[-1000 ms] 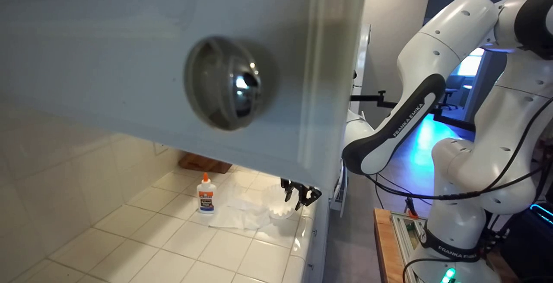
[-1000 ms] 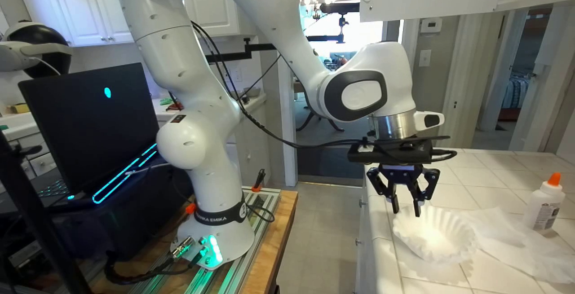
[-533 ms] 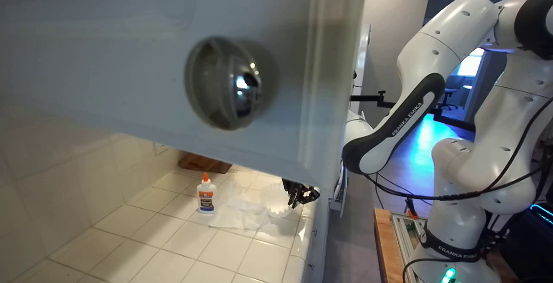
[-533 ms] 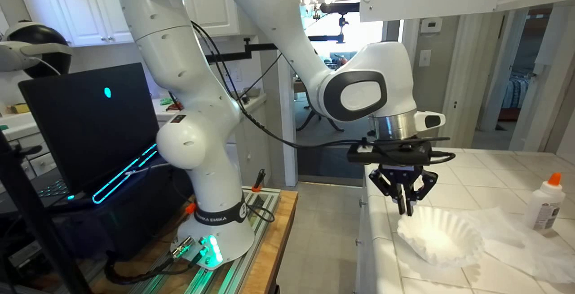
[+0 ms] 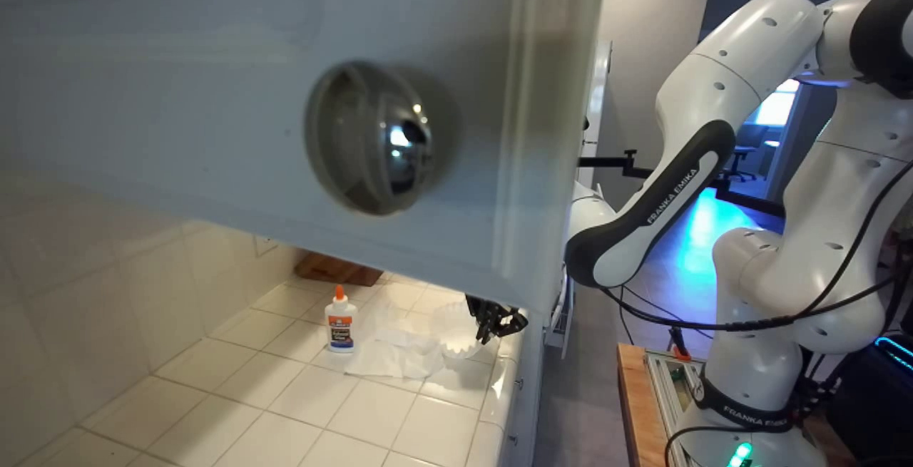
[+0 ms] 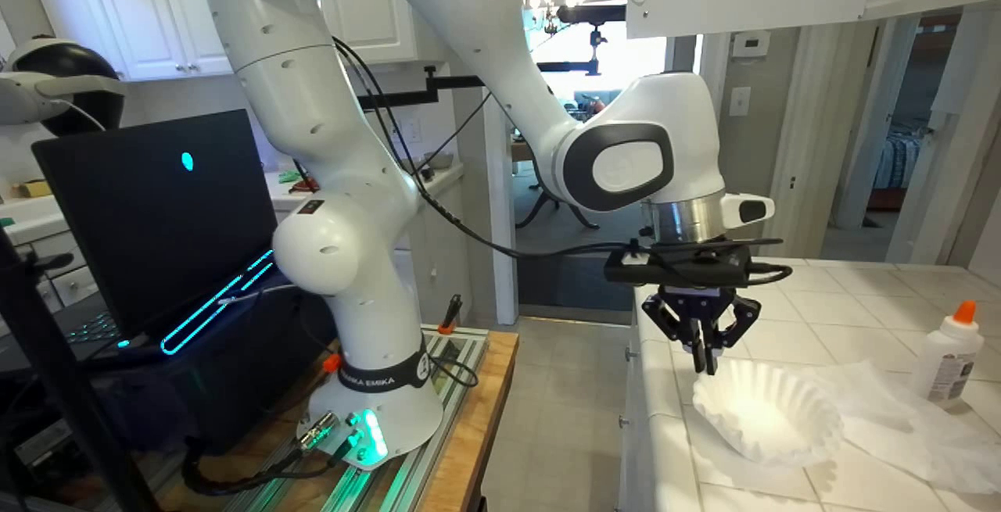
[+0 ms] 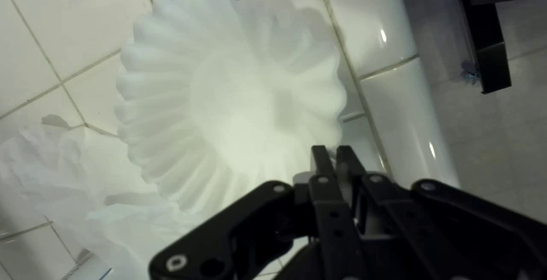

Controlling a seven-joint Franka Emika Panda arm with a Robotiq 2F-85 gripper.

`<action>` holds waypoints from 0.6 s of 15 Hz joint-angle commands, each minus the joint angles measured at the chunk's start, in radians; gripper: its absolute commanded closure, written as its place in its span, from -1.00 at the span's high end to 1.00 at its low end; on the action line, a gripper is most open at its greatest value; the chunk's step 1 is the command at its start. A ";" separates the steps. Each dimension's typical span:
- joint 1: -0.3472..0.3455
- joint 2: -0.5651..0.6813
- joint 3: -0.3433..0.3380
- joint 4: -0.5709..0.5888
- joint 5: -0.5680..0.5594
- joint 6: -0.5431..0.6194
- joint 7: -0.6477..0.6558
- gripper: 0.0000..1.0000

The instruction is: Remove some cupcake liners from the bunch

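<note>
The bunch of white fluted cupcake liners [image 6: 770, 418] sits nested like a bowl on the white tiled counter, near its edge. It fills the middle of the wrist view [image 7: 230, 100] and shows partly in an exterior view [image 5: 454, 328]. My gripper [image 6: 705, 371] points down at the rim nearest the counter edge. In the wrist view my gripper [image 7: 331, 149] has one finger over the inside of the liners and one outside. The jaws are nearly together with the rim between them. How many liners are between the fingers cannot be told.
Crumpled thin white sheets [image 6: 899, 418] lie beside the liners. A white glue bottle with an orange cap [image 6: 948, 359] stands beyond them. An open cabinet door [image 5: 214, 96] hangs over the counter. The counter's rounded edge [image 7: 397, 109] runs close to the gripper.
My gripper was open over the rim and has closed on it. The liners have shifted slightly away from the counter edge. The arm has barely moved.
</note>
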 commanded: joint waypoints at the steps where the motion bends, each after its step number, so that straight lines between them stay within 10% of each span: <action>1: 0.007 -0.024 0.011 0.000 0.036 -0.032 -0.035 -0.83; 9: 0.022 -0.034 0.016 0.002 0.047 -0.043 -0.044 -1.00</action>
